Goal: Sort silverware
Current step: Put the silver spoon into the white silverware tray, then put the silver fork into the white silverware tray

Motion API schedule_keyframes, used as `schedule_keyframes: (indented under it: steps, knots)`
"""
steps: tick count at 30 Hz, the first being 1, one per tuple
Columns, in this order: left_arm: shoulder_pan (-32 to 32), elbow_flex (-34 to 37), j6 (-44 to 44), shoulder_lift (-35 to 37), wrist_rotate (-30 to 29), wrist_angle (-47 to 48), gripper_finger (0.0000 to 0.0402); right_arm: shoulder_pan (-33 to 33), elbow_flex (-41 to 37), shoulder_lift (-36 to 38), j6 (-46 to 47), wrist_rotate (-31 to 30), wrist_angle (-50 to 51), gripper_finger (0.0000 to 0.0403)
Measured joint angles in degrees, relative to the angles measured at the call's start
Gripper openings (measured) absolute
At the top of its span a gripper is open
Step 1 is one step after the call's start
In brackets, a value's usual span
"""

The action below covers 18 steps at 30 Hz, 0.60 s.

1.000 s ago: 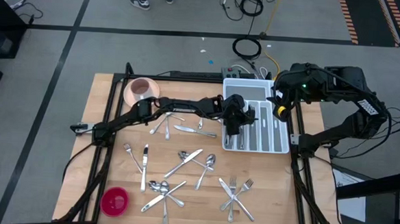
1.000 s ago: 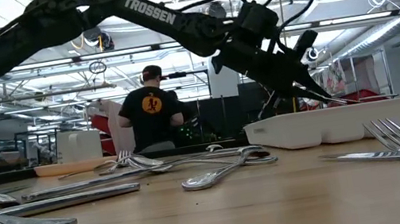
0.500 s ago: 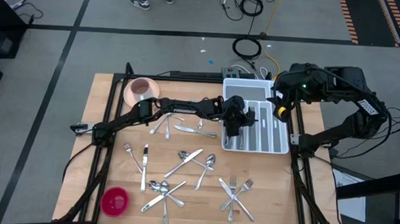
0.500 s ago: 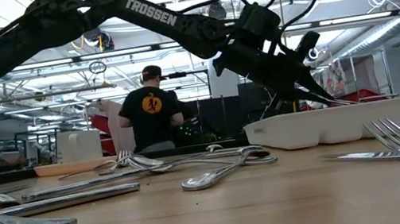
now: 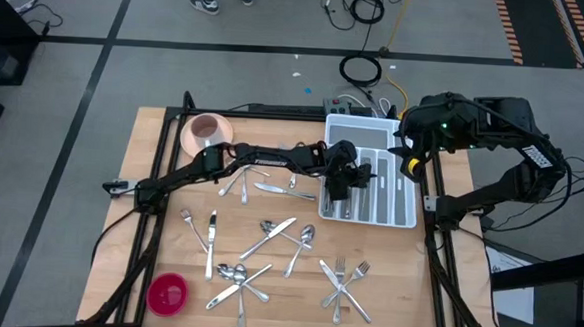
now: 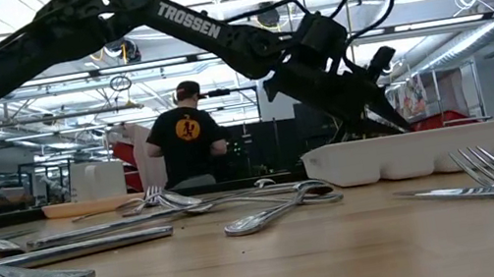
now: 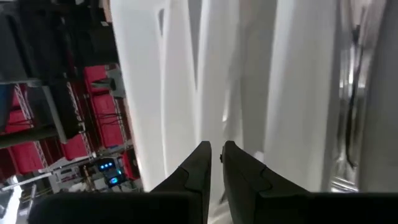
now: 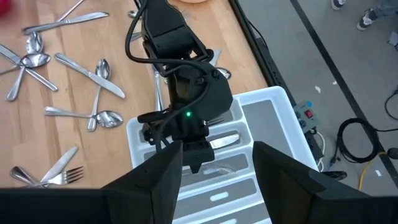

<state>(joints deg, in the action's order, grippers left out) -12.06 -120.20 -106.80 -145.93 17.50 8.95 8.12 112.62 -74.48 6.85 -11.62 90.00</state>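
The left gripper (image 5: pixel 336 198) reaches into the white tray (image 5: pixel 407 212) at two o'clock on the table, fingers (image 7: pixel 198 163) nearly closed, nothing visibly held. Loose silverware (image 5: pixel 278 235) lies scattered toward six o'clock — several pieces already in the tray. The right gripper (image 8: pixel 214 163) hovers beyond the tray, fingers spread — empty.

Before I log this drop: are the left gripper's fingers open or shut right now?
Nearly shut. In the left wrist view the left gripper shows only a thin slit between its fingertips, nothing visible between them, pointing down into the white tray.

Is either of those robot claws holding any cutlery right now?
No. The left gripper, nearly shut over the white tray, holds nothing; the right gripper is open and empty.
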Motion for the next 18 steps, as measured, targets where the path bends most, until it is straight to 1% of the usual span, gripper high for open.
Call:
schedule_keyframes:
  steps: [7,10,13,15,18]
  knots:
    - [-0.2,0.0,0.2,0.0,-0.3,0.2,0.0048,0.0,0.0,0.0,-1.0,0.0,0.0,0.0187]
    - [-0.1,0.0,5.0,0.2,-2.6,-3.2,0.0048,0.0,0.0,0.0,-1.5,-0.2,0.0,0.0187]
    - [-0.1,-0.9,11.8,1.7,-6.6,-5.8,0.0048,0.0,0.0,0.0,-1.5,-0.3,0.0,0.0187]
    - [-0.1,-2.1,13.9,3.6,-10.6,-7.5,0.0048,0.0,0.0,0.0,-1.6,-0.6,0.0,0.0187]
    - [-0.1,-4.2,15.9,7.4,-20.0,-9.8,0.0047,0.0,0.0,0.1,-1.3,-3.6,0.0,0.0187]
